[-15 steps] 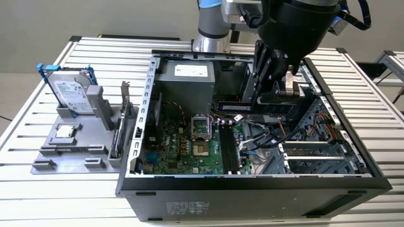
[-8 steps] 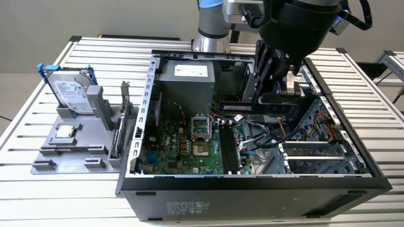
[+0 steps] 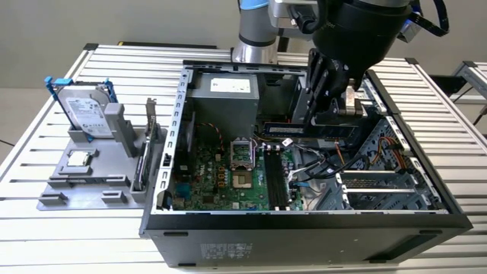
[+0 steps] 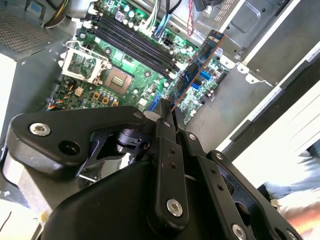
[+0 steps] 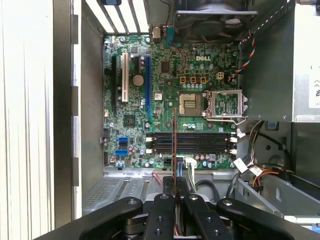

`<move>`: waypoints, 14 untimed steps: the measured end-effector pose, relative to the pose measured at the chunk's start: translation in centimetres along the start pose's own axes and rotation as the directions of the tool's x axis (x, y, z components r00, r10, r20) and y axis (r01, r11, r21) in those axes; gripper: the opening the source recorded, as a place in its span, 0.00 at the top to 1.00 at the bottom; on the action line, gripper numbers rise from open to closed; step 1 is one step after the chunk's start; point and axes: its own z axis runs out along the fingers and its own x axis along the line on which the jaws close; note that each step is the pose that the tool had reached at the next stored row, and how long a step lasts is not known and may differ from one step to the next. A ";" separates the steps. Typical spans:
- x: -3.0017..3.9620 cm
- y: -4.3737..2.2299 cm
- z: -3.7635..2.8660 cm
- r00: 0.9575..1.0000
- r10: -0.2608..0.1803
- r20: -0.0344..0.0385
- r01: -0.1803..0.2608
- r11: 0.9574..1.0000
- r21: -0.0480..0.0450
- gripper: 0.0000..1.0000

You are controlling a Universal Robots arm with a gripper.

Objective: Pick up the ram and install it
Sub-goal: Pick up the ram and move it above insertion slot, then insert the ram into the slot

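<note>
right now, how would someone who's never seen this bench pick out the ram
Find the open computer case on the slatted table. Over its green motherboard, the gripper holds the ram. It is a long, narrow blue stick with dark chips, unlike the silver hard drive in the grey holder outside the case.

Exterior view looks down; both wrist views closely share the motherboard (image 5: pixel 162 107) (image 4: pixel 150 75).

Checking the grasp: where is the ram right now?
In the exterior view the ram is clamped in the gripper, inside the open computer case, over the motherboard's black slots.
</note>
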 end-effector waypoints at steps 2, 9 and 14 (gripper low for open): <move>0.00 0.00 0.01 1.000 0.005 0.000 -0.005 1.000 0.000 1.00; 0.00 0.00 0.00 0.999 0.048 0.002 -0.048 0.999 -0.001 1.00; 0.00 0.00 0.00 0.996 0.091 0.003 -0.091 0.996 -0.001 1.00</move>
